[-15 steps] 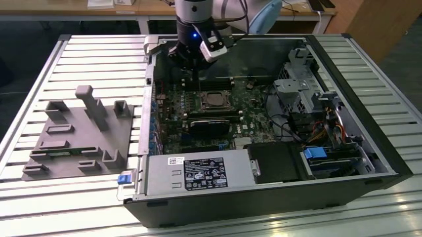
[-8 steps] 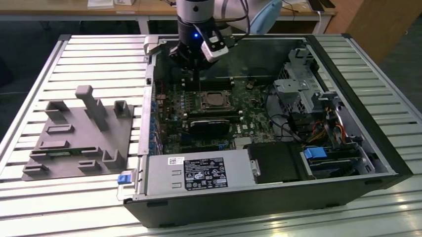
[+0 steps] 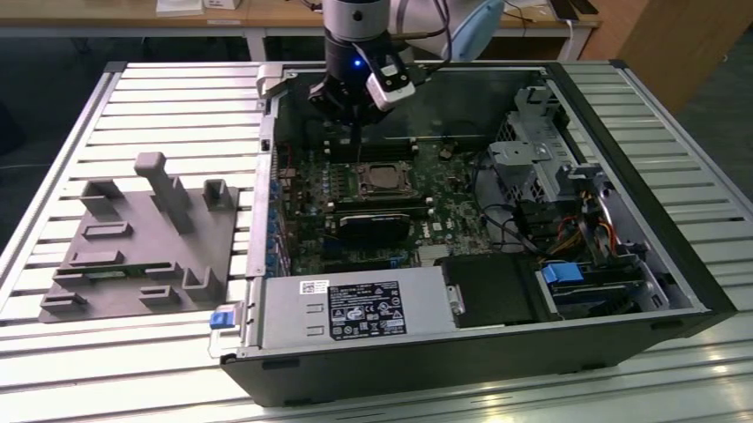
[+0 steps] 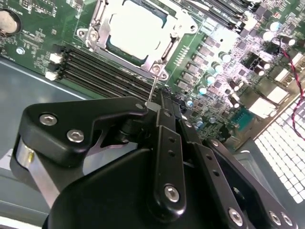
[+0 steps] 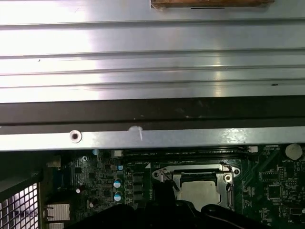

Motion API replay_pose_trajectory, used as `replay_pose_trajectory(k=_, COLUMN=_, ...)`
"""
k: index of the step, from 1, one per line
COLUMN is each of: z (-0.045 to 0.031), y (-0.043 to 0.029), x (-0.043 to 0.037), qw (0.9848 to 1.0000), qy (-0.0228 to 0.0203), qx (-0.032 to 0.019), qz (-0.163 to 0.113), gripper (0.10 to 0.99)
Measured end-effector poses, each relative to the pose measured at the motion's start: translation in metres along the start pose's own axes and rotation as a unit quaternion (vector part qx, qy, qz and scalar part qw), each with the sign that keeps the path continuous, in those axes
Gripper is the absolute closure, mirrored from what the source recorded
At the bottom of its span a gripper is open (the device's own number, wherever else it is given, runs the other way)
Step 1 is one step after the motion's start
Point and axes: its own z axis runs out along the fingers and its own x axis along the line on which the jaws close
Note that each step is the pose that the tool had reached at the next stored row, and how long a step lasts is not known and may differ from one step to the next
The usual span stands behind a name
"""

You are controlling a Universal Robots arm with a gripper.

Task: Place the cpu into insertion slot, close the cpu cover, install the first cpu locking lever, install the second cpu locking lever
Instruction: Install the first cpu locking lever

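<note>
Gripper (image 4: 155, 102) hangs over green board (image 3: 309, 198) inside open computer case (image 3: 689, 264). My fingers (image 4: 164, 143) are drawn together, tips beside upright thin lever rod (image 4: 152, 88) at socket corner. Chip (image 4: 136, 28) sits in socket (image 4: 116, 49), pale top showing through cut-out of metal cover (image 4: 177, 36), which lies flat over it. Memory slots (image 4: 95, 64) are just beside socket.

Slatted metal table (image 3: 70, 352) with an open computer case (image 3: 471, 374) and a grey moulded fixture (image 3: 130, 256) beside it.
</note>
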Motion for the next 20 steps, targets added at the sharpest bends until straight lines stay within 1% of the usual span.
replay_pose_trajectory(k=5, z=0.0001, y=0.0004, x=-0.0067, qw=1.0000, qy=0.0002, qx=0.0000, qz=0.000, gripper=0.980)
replay_pose_trajectory(k=10, z=0.0003, y=0.0009, x=-0.0180, qw=1.0000, qy=0.0007, qx=0.0001, qz=0.000, gripper=0.980)
replay_pose_trajectory(k=14, z=0.0004, y=0.0009, x=-0.0191, qw=1.0000, qy=0.0007, qx=-0.0003, qz=0.000, gripper=0.980)
replay_pose_trajectory(k=15, z=0.0005, y=0.0010, x=-0.0191, qw=1.0000, qy=0.0008, qx=-0.0044, qz=0.000, gripper=0.980)
replay_pose_trajectory(k=17, z=0.0007, y=0.0010, x=-0.0191, qw=0.9998, qy=0.0018, qx=-0.0212, qz=0.000, gripper=0.980)
replay_pose_trajectory(k=18, z=0.0013, y=0.0010, x=-0.0191, qw=0.9997, qy=0.0016, qx=-0.0230, qz=0.000, gripper=0.980)
replay_pose_trajectory(k=20, z=0.0026, y=0.0009, x=-0.0194, qw=0.9997, qy=0.0017, qx=-0.0231, qz=-0.003, gripper=0.980)
